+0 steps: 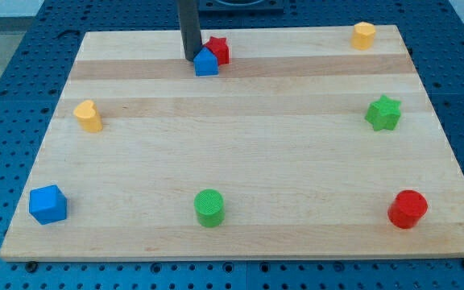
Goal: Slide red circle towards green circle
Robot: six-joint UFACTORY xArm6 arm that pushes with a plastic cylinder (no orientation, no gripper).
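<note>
The red circle (408, 209) stands at the near right of the wooden board (240, 161), close to the near edge; the green circle (209, 208) stands near the middle of that same near edge, well apart from it to the left, with bare wood between them. My tip (190, 59) is at the far side of the board, left of centre, touching or just beside the left side of a blue house-shaped block (206, 62); a red star block (218, 50) sits just behind and to the right of that blue one, the two touching or nearly so (I cannot tell which). There are no jaws to report on, since the arm ends in a plain dark rod. A yellow heart-like block (89, 116) lies at the left edge, mid-depth; a blue cube (47, 204) sits at the near left corner; a green star (383, 113) lies at the right, mid-depth; a yellow block (364, 35), its shape unclear, stands at the far right corner.
</note>
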